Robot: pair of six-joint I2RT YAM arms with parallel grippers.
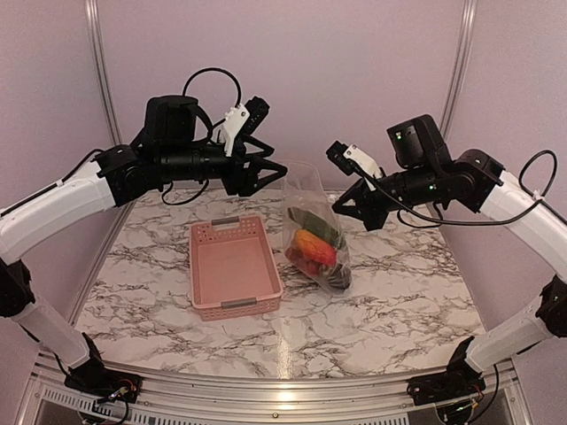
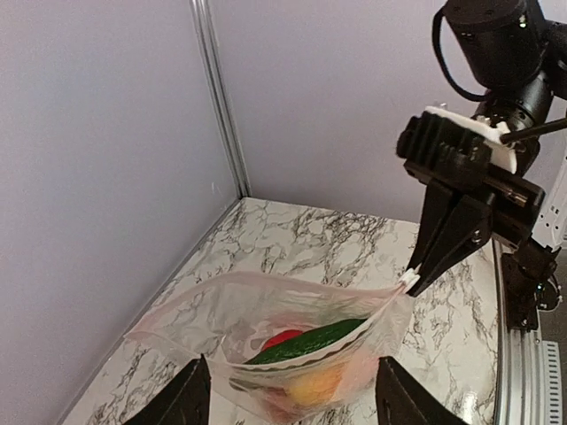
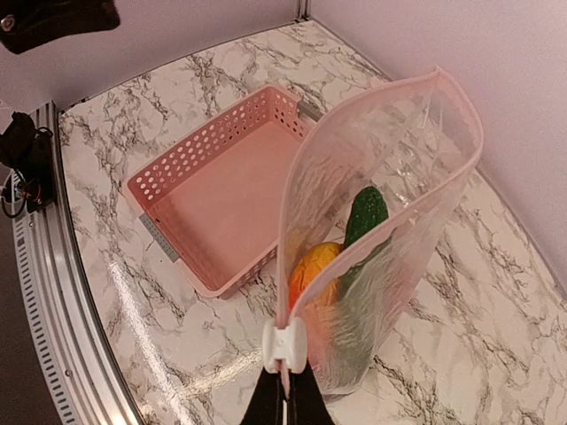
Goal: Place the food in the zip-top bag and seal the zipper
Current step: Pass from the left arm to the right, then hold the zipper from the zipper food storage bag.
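Note:
The clear zip-top bag (image 1: 312,199) stands upright on the marble right of the basket, with its mouth open. Inside lie the food pieces: a dark green cucumber (image 3: 365,212), an orange fruit (image 3: 312,270) and a red tomato (image 2: 282,338). My right gripper (image 3: 285,394) is shut on the end of the pale zipper (image 3: 286,235), just below its white slider (image 3: 285,343), and holds that corner up. It also shows in the top view (image 1: 340,205). My left gripper (image 1: 270,175) is open at the bag's other end. In the left wrist view (image 2: 293,363) its fingers straddle the mouth without touching it.
An empty pink latticed basket (image 1: 232,266) sits left of the bag, close to it. Purple walls with metal corner posts (image 1: 99,71) close the back and sides. A metal rail (image 3: 62,292) runs along the table's near edge.

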